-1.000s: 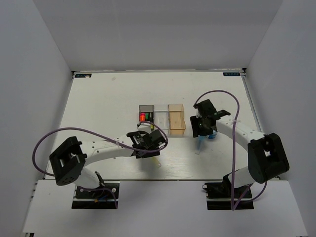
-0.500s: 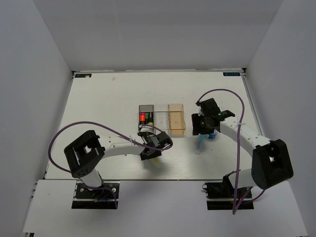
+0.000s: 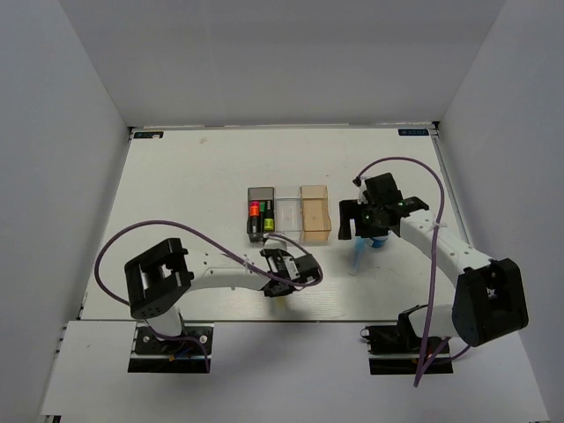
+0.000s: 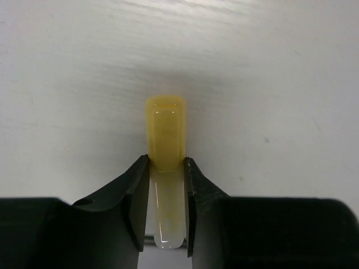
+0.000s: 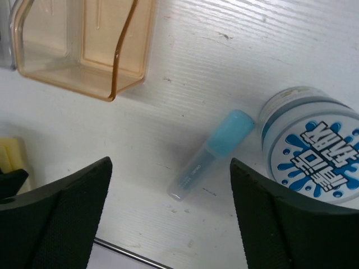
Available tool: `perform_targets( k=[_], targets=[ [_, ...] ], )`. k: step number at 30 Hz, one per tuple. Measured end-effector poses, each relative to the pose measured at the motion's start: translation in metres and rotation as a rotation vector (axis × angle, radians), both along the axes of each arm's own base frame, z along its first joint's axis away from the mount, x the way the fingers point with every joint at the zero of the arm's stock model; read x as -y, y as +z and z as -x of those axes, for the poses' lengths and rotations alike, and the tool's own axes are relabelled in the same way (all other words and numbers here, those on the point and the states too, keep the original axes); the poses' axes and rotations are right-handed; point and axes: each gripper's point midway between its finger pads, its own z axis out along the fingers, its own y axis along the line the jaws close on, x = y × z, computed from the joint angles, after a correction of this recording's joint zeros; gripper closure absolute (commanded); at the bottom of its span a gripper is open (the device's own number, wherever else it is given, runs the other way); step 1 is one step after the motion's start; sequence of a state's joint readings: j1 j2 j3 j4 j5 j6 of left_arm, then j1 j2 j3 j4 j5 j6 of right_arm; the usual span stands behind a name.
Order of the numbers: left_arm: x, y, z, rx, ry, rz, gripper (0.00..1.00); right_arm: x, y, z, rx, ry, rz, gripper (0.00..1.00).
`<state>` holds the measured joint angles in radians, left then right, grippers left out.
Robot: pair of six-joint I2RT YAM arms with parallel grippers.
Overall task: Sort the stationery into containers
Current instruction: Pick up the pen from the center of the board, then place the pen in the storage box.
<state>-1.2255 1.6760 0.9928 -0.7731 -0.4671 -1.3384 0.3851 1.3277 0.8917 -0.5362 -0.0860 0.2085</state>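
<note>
L hand (image 4: 167,163) has pulled away from the row of three joined plastic bins, smoky grey bin (image 3: 261,190), clear bin (image 3: 288,232) & translucent orange bin (image 3: 315,233). It has gone toward the near edge of the white bench (image 4: 269,84) & dropped over the stubby yellow highlighter (image 4: 166,131). That one lies flat on the bench, in front of the clear bin. The fingers have drawn in and now clamp its barrel, both sides touching, cap poking past the tips. Grasp looks made, lift not yet; prob. next is the carry to a bin.

R hand (image 5: 170,161), just right of the orange bin, has spread wider: fingers apart, nothing between. It hovers over the long light blue pen-like tube (image 5: 210,154) & the round blue-white roll (image 5: 311,145), which sit close together on the bench. The grey bin already holds highlighters (image 3: 256,210).
</note>
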Motion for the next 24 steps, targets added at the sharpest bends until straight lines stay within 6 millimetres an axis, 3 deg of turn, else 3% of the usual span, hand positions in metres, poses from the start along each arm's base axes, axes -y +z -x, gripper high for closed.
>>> perform_targets(
  k=[2,5,6,9,10,13,15,16,18,21,24],
  targets=[
    [0.009,0.012,0.008,0.011,-0.051,-0.019,1.0,-0.002,0.001,0.002,0.001,0.036,-0.01,0.14],
    [0.038,0.052,0.005,0.066,-0.125,0.015,1.0,-0.005,0.004,0.006,0.011,0.11,-0.023,0.84],
    [0.048,0.066,0.0,0.09,-0.143,0.036,1.0,-0.007,0.007,0.008,0.018,0.135,-0.032,1.0],
    [0.064,0.103,-0.021,0.156,-0.175,0.086,1.0,-0.012,0.02,0.011,0.059,0.189,-0.069,1.0],
    [0.064,0.115,-0.035,0.176,-0.161,0.101,1.0,-0.013,0.024,0.011,0.078,0.207,-0.078,0.95],
    [0.053,0.134,-0.078,0.202,-0.128,0.098,1.0,-0.015,0.038,0.012,0.138,0.251,-0.099,0.16],
    [0.043,0.143,-0.109,0.213,-0.104,0.09,1.0,-0.015,0.043,0.014,0.171,0.285,-0.1,0.16],
    [0.04,0.147,-0.124,0.214,-0.095,0.087,1.0,-0.015,0.044,0.014,0.183,0.299,-0.102,0.24],
    [0.037,0.15,-0.154,0.213,-0.085,0.082,1.0,-0.015,0.045,0.015,0.196,0.32,-0.105,0.3],
    [0.038,0.141,-0.19,0.184,-0.083,0.075,1.0,-0.015,0.046,0.016,0.2,0.331,-0.113,0.32],
    [0.036,0.12,-0.214,0.134,-0.084,0.061,0.94,-0.015,0.046,0.015,0.204,0.335,-0.117,0.3]
  ],
)
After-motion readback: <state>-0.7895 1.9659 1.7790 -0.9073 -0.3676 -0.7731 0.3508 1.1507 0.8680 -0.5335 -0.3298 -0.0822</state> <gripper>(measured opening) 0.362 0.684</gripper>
